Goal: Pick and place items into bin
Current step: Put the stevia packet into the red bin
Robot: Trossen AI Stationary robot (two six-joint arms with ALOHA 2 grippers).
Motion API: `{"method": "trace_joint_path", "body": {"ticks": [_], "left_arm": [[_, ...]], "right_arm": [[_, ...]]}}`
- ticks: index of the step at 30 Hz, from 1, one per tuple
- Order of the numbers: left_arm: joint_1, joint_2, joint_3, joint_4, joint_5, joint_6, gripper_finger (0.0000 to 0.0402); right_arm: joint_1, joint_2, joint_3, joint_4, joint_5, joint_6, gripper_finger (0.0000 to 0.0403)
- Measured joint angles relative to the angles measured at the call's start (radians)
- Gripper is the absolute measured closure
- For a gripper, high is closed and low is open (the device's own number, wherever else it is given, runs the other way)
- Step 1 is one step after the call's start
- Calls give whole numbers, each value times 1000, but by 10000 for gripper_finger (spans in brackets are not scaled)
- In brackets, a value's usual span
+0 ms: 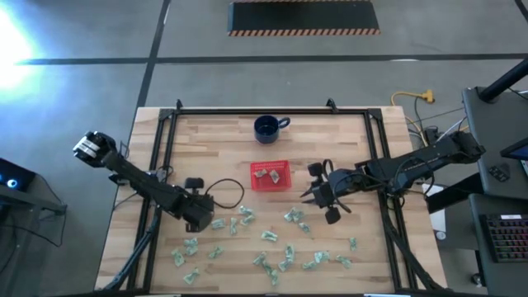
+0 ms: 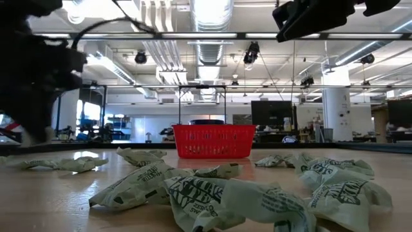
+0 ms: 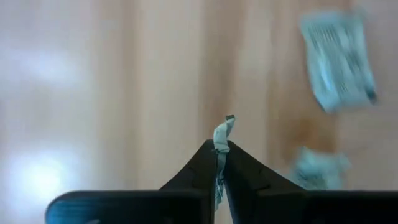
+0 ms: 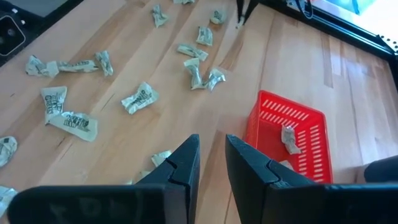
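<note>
From above, the pale plank-grained wooden table (image 1: 214, 140) carries one square red latticed bin (image 1: 270, 176) at centre, holding two crumpled items (image 1: 262, 174). One dark blue mug (image 1: 266, 127) stands above it. Roughly two dozen green-and-whitish wrappers are strewn across the lower half. The left gripper (image 1: 198, 219) sits lower left of the bin, the right gripper (image 1: 318, 195) just right of it.

At table height, the bin's (image 2: 213, 141) ribbed wall stands mid-frame behind wrinkled printed wrappers (image 2: 212, 196) in the foreground.

The left wrist view shows the dark fingers pinched together on a thin twisted wrapper (image 3: 222, 134) over blurred wood.

The right wrist view shows fingers (image 4: 180, 163) slightly apart and holding nothing, with the bin (image 4: 277, 115) at right, two pieces visible inside.
</note>
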State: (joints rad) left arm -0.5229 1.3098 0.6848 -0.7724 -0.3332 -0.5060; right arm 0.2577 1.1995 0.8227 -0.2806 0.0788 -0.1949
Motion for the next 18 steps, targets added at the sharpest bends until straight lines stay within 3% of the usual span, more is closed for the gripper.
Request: {"method": "trace_joint_path", "body": {"ticks": [5, 9, 13, 18], "left_arm": [[16, 4, 56, 46, -330, 161, 399], [58, 4, 73, 241, -520, 386, 399], [137, 4, 57, 545, -503, 665, 399], [257, 25, 43, 839, -364, 882, 400]], "right_arm": [[0, 0, -10, 0, 15, 3, 335], [0, 0, -22, 2, 64, 20, 335], [0, 0, -40, 1, 83, 43, 335], [0, 0, -56, -1, 107, 80, 335]]}}
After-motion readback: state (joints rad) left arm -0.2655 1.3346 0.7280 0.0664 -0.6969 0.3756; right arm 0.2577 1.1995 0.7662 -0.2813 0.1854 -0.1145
